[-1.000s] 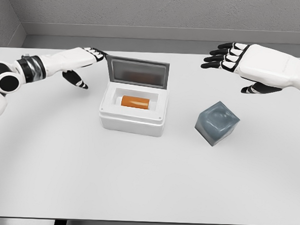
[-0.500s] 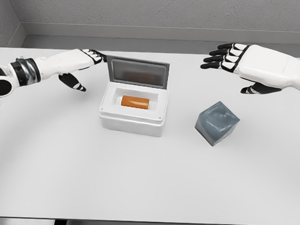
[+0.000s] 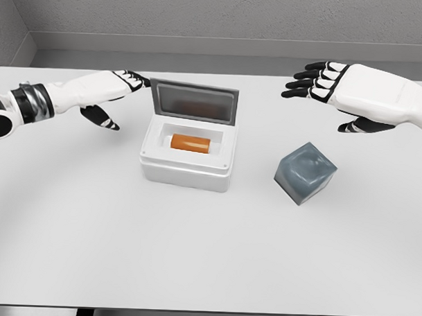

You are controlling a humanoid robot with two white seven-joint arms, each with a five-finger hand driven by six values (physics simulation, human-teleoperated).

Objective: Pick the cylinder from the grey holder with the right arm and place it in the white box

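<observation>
In the middle of the white table (image 3: pixel 194 254), a little toward nine o'clock, stands the white box (image 3: pixel 188 164) with its grey lid (image 3: pixel 194 102) propped upright along the far edge. The orange cylinder (image 3: pixel 191 143) lies on its side inside the box's recess, long axis running from nine to three o'clock, with the box's walls around it on every side. It is in the box, not in the grey holder (image 3: pixel 305 172).

That holder, a dull grey-blue cube turned with one corner toward the viewer, sits on the table at about three o'clock from the box, well apart from it. Nothing shows sticking out of it.

The right hand (image 3: pixel 338 89) hangs in the air at roughly twelve o'clock from the holder, clear above and behind it, touching nothing. Its dark-tipped fingers (image 3: pixel 302 83) are stretched out and spread, pointing toward nine o'clock, with the thumb dropped below the palm; the hand is released and carries nothing.

The left hand (image 3: pixel 106 92) reaches in from the nine o'clock side, its fingertips just beside the upper left corner of the lid; whether they touch the lid cannot be told. Its fingers are extended and relaxed, thumb pointing down toward the table, and it grips nothing.

A grey wall (image 3: pixel 216 19) runs behind the table at twelve o'clock.
</observation>
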